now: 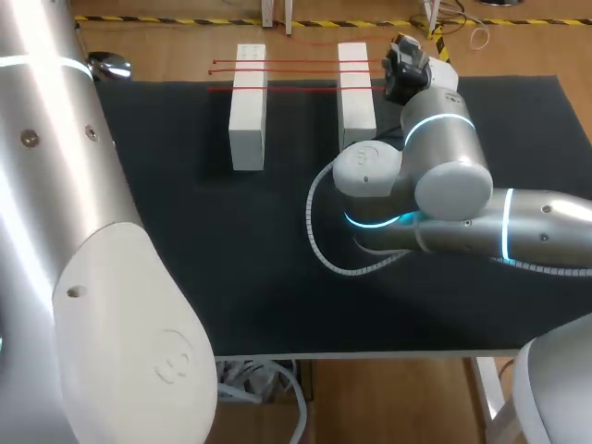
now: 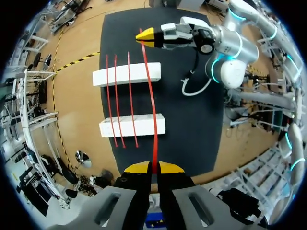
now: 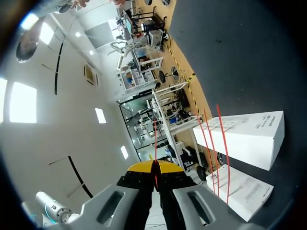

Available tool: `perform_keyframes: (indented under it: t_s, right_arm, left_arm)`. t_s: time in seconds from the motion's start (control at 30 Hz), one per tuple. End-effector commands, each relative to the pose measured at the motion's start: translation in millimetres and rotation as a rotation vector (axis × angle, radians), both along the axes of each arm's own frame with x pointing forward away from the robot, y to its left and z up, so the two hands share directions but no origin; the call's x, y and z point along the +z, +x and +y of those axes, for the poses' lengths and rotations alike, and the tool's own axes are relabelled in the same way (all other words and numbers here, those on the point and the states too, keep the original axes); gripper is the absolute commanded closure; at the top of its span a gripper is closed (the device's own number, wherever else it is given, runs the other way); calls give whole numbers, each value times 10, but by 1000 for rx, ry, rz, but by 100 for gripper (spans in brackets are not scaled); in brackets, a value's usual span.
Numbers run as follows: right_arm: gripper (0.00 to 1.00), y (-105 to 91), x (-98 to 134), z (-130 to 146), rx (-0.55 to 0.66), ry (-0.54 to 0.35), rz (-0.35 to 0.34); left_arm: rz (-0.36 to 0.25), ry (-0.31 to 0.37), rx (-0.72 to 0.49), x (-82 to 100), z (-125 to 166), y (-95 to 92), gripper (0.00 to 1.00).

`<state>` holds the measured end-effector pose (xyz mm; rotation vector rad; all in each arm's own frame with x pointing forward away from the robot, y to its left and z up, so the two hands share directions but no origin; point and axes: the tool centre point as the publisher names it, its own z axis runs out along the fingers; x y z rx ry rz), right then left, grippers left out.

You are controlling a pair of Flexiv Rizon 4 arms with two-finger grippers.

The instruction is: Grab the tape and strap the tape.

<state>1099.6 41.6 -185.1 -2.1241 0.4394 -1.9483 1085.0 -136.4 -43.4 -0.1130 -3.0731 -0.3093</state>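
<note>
Left wrist view shows thin red tape point(image 2: 150, 96), stretched straight.

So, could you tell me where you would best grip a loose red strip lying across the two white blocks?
Probably take the red strip by its end overhanging a white block, coming in along its length, one finger above, one below: it is thin and flat, and that end juts free.

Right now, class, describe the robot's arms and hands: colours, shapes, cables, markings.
The left arm and right arm are rounded silver-grey tubes; the right arm bears glowing cyan rings and a white coiled cable. The left hand and right hand have grey fingers, yellow-tipped.
</note>
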Motion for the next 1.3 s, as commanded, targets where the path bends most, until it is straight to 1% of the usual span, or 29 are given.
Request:
perform_keyframes:
  t_s: [0.03,0.1,0.17,0.2,0.27,0.33,0.4,0.53,0.8,1.03,1.17,1.3]
  right_arm:
    - [100,-4,20,4,-2,-2,6]
    - [100,-4,20,4,-2,-2,6]
    - [100,-4,20,4,-2,-2,6]
    - [100,-4,20,4,-2,-2,6]
    - [100,-4,20,4,-2,-2,6]
    - [100,-4,20,4,-2,-2,6]
    - [100,-4,20,4,-2,-2,6]
    - [100,-4,20,4,-2,-2,6]
    - [100,-4,20,4,-2,-2,6]
    - [100,-4,20,4,-2,-2,6]
    - [100,-4,20,4,-2,-2,6]
    - [100,-4,20,4,-2,-2,6]
  left_arm:
    - [12,-74,2,31,-3,60,100]
    - [5,-116,4,21,-31,69,100]
    - [22,-95,-2,-13,-72,85,100]
    - [22,-109,-5,-28,-94,87,100]
    - [32,-100,-5,-49,-124,86,100]
    - [41,-107,8,-74,-152,78,100]
    - [57,-131,33,-115,-182,69,100]
    - [52,-135,40,-137,-219,58,100]
    - [20,-121,54,-96,-288,88,100]
    - [28,-111,47,-96,-356,103,100]
    - [25,-116,39,-96,-381,109,100]
    - [21,-94,60,-90,-384,108,100]
